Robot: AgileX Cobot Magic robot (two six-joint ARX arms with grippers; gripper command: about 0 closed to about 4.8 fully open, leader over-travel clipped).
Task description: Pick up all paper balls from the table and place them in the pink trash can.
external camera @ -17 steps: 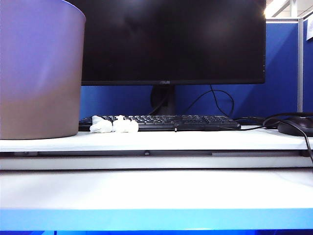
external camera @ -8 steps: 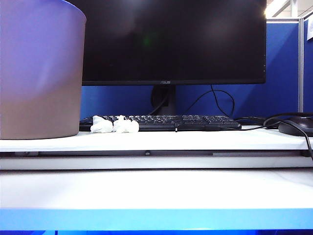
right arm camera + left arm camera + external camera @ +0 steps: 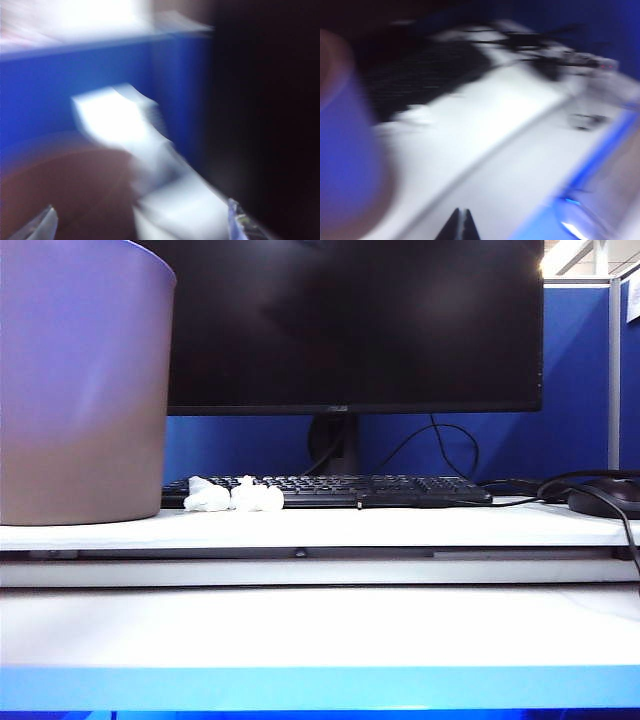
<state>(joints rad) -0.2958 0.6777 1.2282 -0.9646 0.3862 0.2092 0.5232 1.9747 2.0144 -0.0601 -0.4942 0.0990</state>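
While the left gripper (image 3: 461, 225) is pinched together and empty, two crumpled white paper balls (image 3: 232, 496) lie lower left beside the dusty-pink plastic trash can (image 3: 85, 390); the right gripper (image 3: 142, 222), jaws apart, hovers over the can.

The exterior view is sharp and evenly lit, with a bright spot of room light above the top right corner of the big dark monitor (image 3: 350, 320), a soft shine on the white table (image 3: 320, 630) below it, and a blue tint on the trash can (image 3: 80, 380) left of it. The left wrist view is smeared with blur, so the keyboard (image 3: 420, 75) is only a dark smudge and the table glows white beside it. The right wrist view is blurred too, with a washed-out white glare at the top and deep black on one side.
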